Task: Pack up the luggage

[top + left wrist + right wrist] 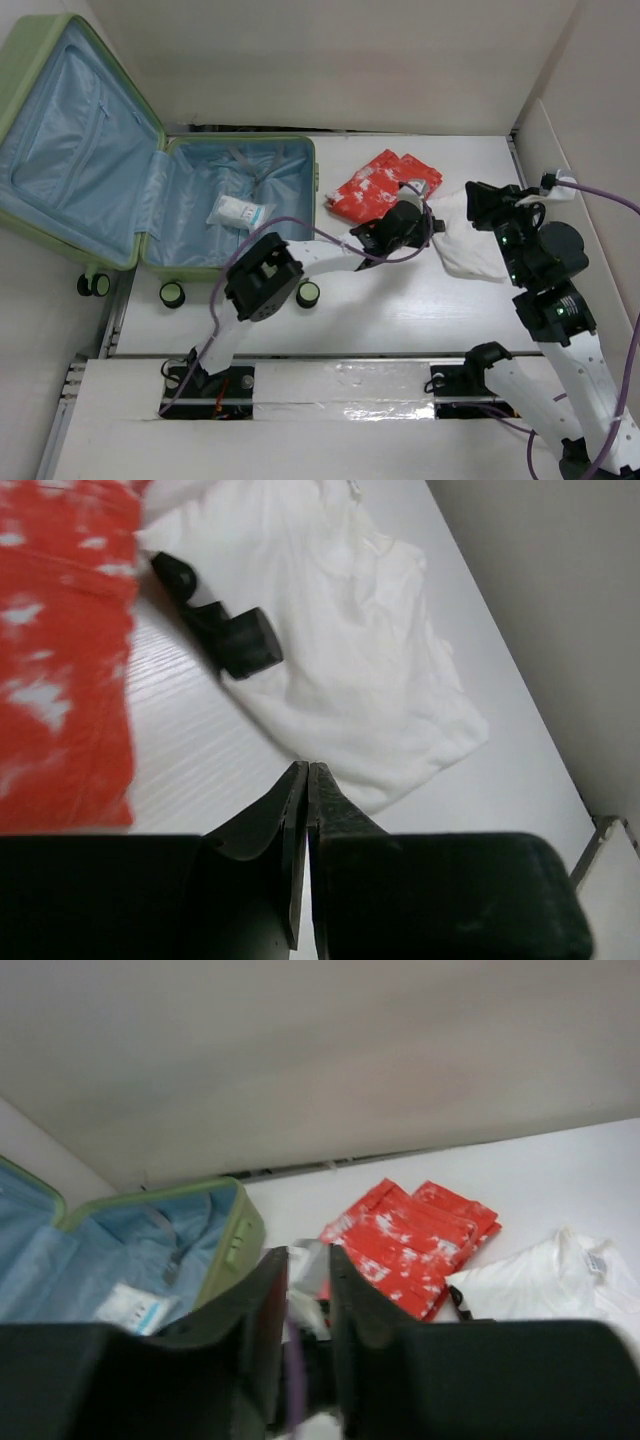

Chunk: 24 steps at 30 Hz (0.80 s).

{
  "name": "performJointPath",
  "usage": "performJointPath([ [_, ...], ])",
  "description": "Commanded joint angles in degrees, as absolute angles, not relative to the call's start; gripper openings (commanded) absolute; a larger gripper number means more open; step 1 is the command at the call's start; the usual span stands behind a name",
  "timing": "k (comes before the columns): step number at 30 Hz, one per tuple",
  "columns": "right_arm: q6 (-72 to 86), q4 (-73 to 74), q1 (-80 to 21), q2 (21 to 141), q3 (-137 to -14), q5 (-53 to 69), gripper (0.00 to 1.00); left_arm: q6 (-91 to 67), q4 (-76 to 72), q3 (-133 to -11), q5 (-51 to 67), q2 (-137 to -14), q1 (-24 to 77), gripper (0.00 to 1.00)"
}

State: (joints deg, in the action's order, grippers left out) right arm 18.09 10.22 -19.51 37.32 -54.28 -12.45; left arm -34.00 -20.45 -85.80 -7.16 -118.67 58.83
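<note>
My left tool (305,780) is clenched, its two fingers pressed flat together with nothing between them. It hangs low over the surface (400,310) at the edge of a crumpled white garment (465,250). Seen from above, the garment spreads toward 4 o'clock from the tool. A folded red cloth with white marks (380,185) lies at about 10 o'clock, just beside the tool. A small black piece (225,630) sits where the red cloth and the white garment meet; I cannot tell what it is.

My right tool (308,1280) has its fingers a little apart and grips nothing. It hovers near the left tool, at its 1 o'clock, over the garment's far edge, and points toward 9 o'clock.

Further out at 9 o'clock, the luggage (312,180) lies open at the far left of the surface. Its lid is propped up toward 10 o'clock and the pale blue lining shows. A white packet with blue print (238,212) rests in the flat half. Small wheels (172,294) show along the near side.
</note>
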Motion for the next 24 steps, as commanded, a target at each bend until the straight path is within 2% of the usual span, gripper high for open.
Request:
performJointPath([
  [1,17.84,9.41,-19.16,35.77,-57.04,-12.66,0.33,-34.89,-18.56,-99.02,-1.67,-125.66,59.50,0.02],
  [2,17.67,9.49,-19.16,35.42,-57.04,-12.13,0.39,-34.98,-16.28,-104.62,-1.15,-130.21,59.50,0.14],
  [5,17.49,9.84,-19.16,35.16,-57.57,-11.34,0.41,-35.51,-11.88,-112.83,-1.93,-136.47,60.12,0.41],
  [6,17.23,10.28,-19.16,35.33,-57.74,-10.99,0.41,-35.68,-9.43,-116.85,-2.72,-139.63,60.12,0.53],
  [9,17.05,10.55,-19.16,34.98,-57.66,-11.16,0.41,-37.52,-5.64,-121.10,-4.38,-143.34,60.12,0.64],
  [18,17.05,9.49,-19.16,34.54,-56.08,-10.46,0.42,-42.71,-8.96,-108.38,-10.02,-138.17,60.12,0.72],
  [20,17.31,9.05,-19.16,34.63,-55.55,-10.02,0.42,-43.07,-8.44,-109.33,-9.50,-138.86,60.12,0.74],
  [24,17.93,7.91,-19.16,34.72,-54.84,-7.65,0.42,-43.77,-3.79,-118.97,-7.13,-145.79,60.12,0.75],
])
